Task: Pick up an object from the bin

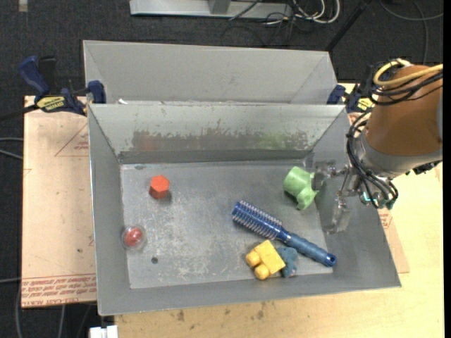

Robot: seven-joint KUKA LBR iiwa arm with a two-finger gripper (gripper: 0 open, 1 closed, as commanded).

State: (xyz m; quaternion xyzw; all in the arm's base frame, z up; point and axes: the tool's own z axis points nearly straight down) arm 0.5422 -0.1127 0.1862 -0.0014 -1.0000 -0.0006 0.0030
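Tool [334, 204]: bin's [211, 122] 3 o'clock; opening and hold cannot be told.
Green cup [299, 185]: one, just at the tool's 10 o'clock.
Blue brush [278, 231]: one, 5 o'clock.
Yellow block [265, 259]: one, beside the brush.
Orange block [160, 186]: one, 10 o'clock.
Red ball [132, 236]: one, 8 o'clock.

A light green, rounded piece [299, 184] lies on the floor of the bin [204, 213], at the right near the back wall. The tool [337, 215] stands just beside it.
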